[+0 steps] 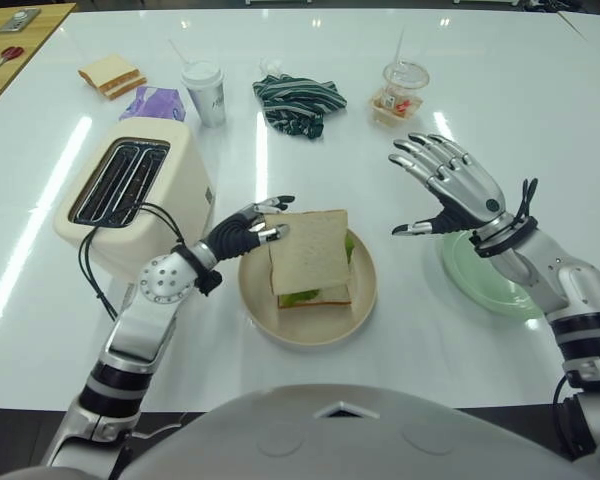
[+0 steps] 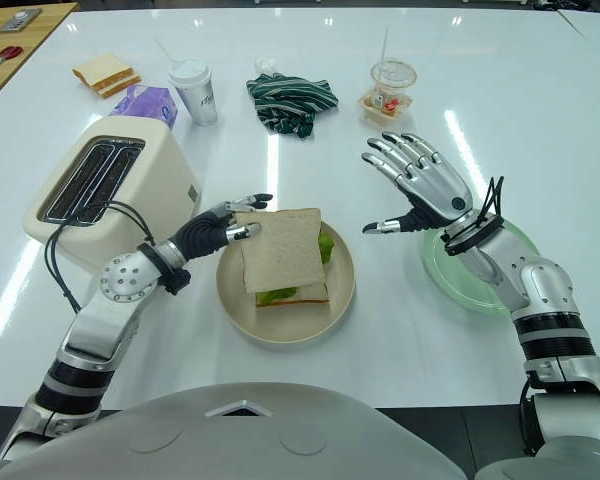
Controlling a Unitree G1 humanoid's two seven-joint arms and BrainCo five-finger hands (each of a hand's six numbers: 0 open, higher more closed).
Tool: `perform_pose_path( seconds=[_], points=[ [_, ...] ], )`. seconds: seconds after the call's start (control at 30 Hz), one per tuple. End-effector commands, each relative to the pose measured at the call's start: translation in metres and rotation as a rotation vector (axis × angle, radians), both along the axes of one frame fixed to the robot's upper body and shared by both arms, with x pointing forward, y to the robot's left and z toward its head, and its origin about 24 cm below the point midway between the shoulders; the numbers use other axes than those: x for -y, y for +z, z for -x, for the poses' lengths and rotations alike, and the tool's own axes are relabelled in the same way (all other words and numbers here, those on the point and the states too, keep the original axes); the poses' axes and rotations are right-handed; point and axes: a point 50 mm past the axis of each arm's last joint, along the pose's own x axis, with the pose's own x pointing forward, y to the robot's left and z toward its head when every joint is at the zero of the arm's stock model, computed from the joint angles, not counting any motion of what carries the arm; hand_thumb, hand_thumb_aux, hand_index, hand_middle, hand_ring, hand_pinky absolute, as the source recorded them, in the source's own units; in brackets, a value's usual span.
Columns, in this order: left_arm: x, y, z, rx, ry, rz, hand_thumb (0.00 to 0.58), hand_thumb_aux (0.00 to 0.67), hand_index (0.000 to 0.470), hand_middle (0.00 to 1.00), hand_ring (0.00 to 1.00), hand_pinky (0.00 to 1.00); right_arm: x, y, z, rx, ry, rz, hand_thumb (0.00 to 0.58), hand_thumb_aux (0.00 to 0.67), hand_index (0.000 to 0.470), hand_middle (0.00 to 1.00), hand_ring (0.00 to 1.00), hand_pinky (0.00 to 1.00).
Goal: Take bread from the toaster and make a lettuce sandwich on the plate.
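Sandwich of two white bread slices point(image 1: 310, 255) is seen being put together on a round beige plate point(image 1: 315, 335), which is set on the white table point(image 1: 540, 100) near the front edge. Green lettuce point(image 1: 298, 297) is shown between the slices, protruding at the near edge and at the right side. The top slice point(image 2: 285, 250) is just above the lower one, not yet laid on it.

The left hand point(image 1: 242, 235) is held at the plate's left rim. Its dark fingers point(image 1: 278, 202) are mostly open at the far-left corner of the top slice, with the thumb set against the slice's left edge, and the corner is not pinched between them.

The right hand point(image 1: 460, 185) is raised just to the right of the sandwich, apart from it. Its fingers are spread wide and nothing is held. Below its wrist a round pale green glass plate point(image 1: 480, 285) is placed beside the beige one.

A cream two-slot toaster point(image 1: 180, 210) is stood left of the beige plate, with a black cable point(image 1: 85, 265) looped at its near side. Behind it a purple packet point(image 1: 152, 103), a lidded paper cup with a straw point(image 1: 205, 95), a crumpled green-and-white striped cloth point(image 1: 298, 102) and a clear plastic cup with a straw point(image 1: 402, 90) are ranged across the table. A stack of bread slices point(image 1: 112, 75) is laid at the far left. Red-handled scissors point(image 1: 5, 58) are seen on a wooden surface beyond.
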Motion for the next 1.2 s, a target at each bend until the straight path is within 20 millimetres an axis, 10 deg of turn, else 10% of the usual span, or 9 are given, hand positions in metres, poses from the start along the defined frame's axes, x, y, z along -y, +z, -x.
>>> perform_pose_path(
  seconds=[0.03,0.27,0.3,0.33,0.4,0.8,1.13,1.17,1.2],
  points=[
    [0.005,-0.015,-0.001,-0.006,-0.02,-0.047,0.58,0.67,0.47,0.0,0.0,0.0,-0.003,-0.003,-0.001,-0.01,0.016,-0.003,0.0,0.0,0.0,0.0,0.0,0.0],
    [0.006,-0.03,0.0,0.018,-0.02,-0.135,0.58,0.67,0.47,0.0,0.0,0.0,-0.009,-0.005,0.0,-0.017,0.034,-0.016,0.0,0.0,0.0,0.0,0.0,0.0],
    [0.006,-0.032,0.0,0.019,-0.016,-0.143,0.532,0.478,0.335,0.0,0.0,0.0,-0.009,-0.005,0.0,-0.017,0.036,-0.016,0.0,0.0,0.0,0.0,0.0,0.0],
    [0.006,-0.033,0.0,0.02,-0.014,-0.149,0.096,0.058,0.041,0.0,0.0,0.0,-0.009,-0.005,0.0,-0.017,0.037,-0.016,0.0,0.0,0.0,0.0,0.0,0.0],
    [0.006,-0.035,0.0,0.026,-0.011,-0.167,0.0,0.0,0.0,0.0,0.0,0.0,-0.01,-0.005,0.001,-0.015,0.04,-0.017,0.0,0.0,0.0,0.0,0.0,0.0],
    [0.002,-0.008,-0.007,0.144,0.076,-0.101,0.0,0.0,0.0,0.0,0.0,0.0,-0.007,-0.007,0.002,-0.018,0.039,-0.025,0.0,0.0,0.0,0.0,0.0,0.0],
    [-0.014,0.118,0.024,0.54,0.174,0.39,0.036,0.021,0.015,0.0,0.0,0.0,-0.02,0.003,0.015,-0.095,0.128,-0.187,0.104,0.063,0.044,0.0,0.0,0.0],
    [-0.018,0.117,0.031,0.51,0.135,0.384,0.456,0.36,0.253,0.0,0.0,0.0,-0.022,0.001,0.02,-0.153,0.145,-0.199,0.564,0.557,0.391,0.41,0.41,0.41],
    [-0.021,0.113,0.036,0.461,0.089,0.34,0.58,0.67,0.47,0.02,0.02,0.02,-0.022,-0.003,0.026,-0.228,0.154,-0.213,0.58,0.67,0.47,1.0,1.0,1.0]
  ],
)
